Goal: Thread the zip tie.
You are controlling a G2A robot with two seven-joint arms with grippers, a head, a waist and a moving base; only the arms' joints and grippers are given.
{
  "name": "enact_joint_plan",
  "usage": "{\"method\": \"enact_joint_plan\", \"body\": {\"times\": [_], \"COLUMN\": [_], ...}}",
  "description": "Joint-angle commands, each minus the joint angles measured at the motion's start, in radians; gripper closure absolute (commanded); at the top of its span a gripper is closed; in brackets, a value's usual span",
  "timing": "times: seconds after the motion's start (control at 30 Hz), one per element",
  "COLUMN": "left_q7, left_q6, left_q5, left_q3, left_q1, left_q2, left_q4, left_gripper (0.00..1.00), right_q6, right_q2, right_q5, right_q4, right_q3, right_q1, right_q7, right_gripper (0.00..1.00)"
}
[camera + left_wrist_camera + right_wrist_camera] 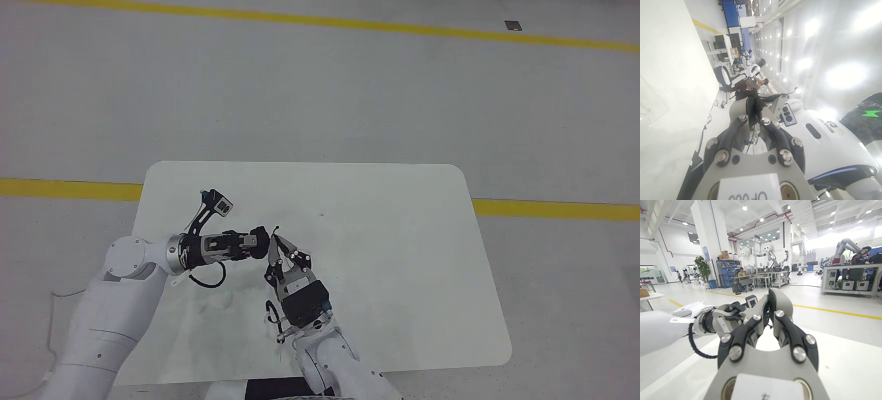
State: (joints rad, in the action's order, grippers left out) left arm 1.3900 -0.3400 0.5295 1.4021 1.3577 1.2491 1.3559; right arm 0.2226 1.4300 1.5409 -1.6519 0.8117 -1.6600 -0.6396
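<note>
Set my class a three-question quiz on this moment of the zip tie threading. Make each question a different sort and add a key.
1. True or false: the left hand and the right hand are at opposite ends of the table.
2. Multiple choice: the right hand's fingers are (A) spread wide, (B) shut on the zip tie, (C) pressed flat on the table.
3. Fill in: the table top is ____ in colour.

Key:
1. False. The hands are close together over the table.
2. B.
3. White.
</note>
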Motion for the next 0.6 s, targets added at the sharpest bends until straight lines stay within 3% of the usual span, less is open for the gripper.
{"method": "enact_joint_plan", "body": {"times": [0.0,0.57], "left_q7": [0.0,0.0], "left_q6": [0.0,0.0], "left_q5": [0.0,0.0], "left_q3": [0.0,0.0], "left_q1": [0.0,0.0], "left_q2": [0.0,0.0], "left_q4": [0.0,0.0], "left_gripper": [1.0,1.0], "right_q6": [0.002,-0.023], "right_q2": [0.0,0.001], "right_q5": [-0.002,-0.046], "right_q4": [-0.001,0.0], "right_q3": [0.0,0.009], "right_q1": [-0.001,-0.009], "right_q7": [0.001,0.013], "right_gripper": [1.0,1.0]}}
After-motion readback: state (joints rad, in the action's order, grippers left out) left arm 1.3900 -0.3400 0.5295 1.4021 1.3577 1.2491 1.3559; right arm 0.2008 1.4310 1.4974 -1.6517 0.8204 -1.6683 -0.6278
